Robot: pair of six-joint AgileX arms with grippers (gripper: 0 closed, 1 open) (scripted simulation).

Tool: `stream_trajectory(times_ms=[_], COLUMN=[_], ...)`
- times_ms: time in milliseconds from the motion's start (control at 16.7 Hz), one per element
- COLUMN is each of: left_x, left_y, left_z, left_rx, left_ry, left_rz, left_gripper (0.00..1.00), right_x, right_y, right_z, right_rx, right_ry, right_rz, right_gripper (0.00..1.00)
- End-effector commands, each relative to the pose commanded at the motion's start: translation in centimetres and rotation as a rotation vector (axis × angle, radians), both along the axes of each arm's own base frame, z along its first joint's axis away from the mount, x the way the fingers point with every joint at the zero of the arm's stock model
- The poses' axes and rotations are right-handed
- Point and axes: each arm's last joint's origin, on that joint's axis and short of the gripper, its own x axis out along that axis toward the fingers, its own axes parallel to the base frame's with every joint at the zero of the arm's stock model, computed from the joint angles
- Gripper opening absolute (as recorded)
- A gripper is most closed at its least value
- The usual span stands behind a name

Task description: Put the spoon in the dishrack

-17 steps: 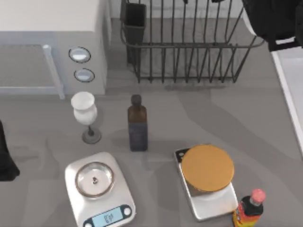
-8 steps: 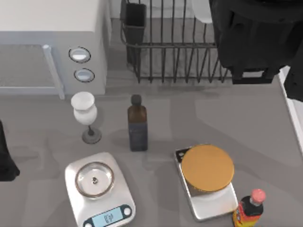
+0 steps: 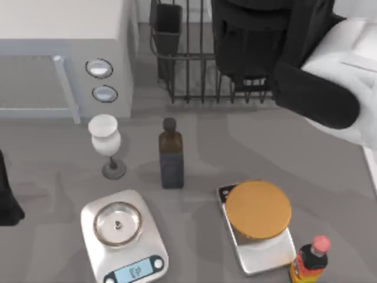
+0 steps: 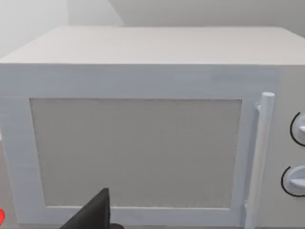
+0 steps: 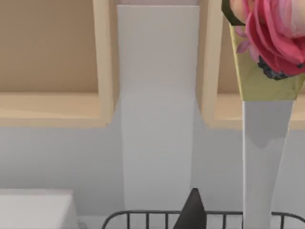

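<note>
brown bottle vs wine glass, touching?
Apart. The top view shows bare grey table between the brown bottle and the white wine glass, which stands to the bottle's left.

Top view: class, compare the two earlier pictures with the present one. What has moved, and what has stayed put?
The right arm has swept from the table's far right corner leftward over the dishrack, covering most of it. The wine glass, brown bottle, both scales and the left arm have not moved.
</note>
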Motion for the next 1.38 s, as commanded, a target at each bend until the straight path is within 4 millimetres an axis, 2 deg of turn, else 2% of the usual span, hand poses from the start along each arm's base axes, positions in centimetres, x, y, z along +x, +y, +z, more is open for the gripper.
stream_trajectory(times_ms=[180,360,480,600,900,1380], left_x=[0.0,0.0,0.0,0.0,0.0,0.0], left_y=[0.0,0.0,0.0,0.0,0.0,0.0], left_z=[0.0,0.0,0.0,0.0,0.0,0.0], left_rx=[0.0,0.0,0.0,0.0,0.0,0.0], left_ry=[0.0,0.0,0.0,0.0,0.0,0.0], left_rz=[0.0,0.0,0.0,0.0,0.0,0.0], left_gripper=[1.0,1.0,1.0,1.0,1.0,1.0], right_x=[5.5,10.8,13.3,14.6,14.9,14.9], right_y=[0.9,-0.2,-1.6,-2.6,-2.8,-2.8], right_z=[-5.0,-10.5,-13.6,-15.5,-15.8,-15.8], right_rx=[0.018,0.028,0.02,0.011,0.009,0.009], right_ry=[-0.011,-0.023,-0.018,-0.009,-0.008,-0.008], right_rz=[0.002,-0.005,-0.01,-0.013,-0.014,-0.014], right_gripper=[0.0,0.0,0.0,0.0,0.0,0.6])
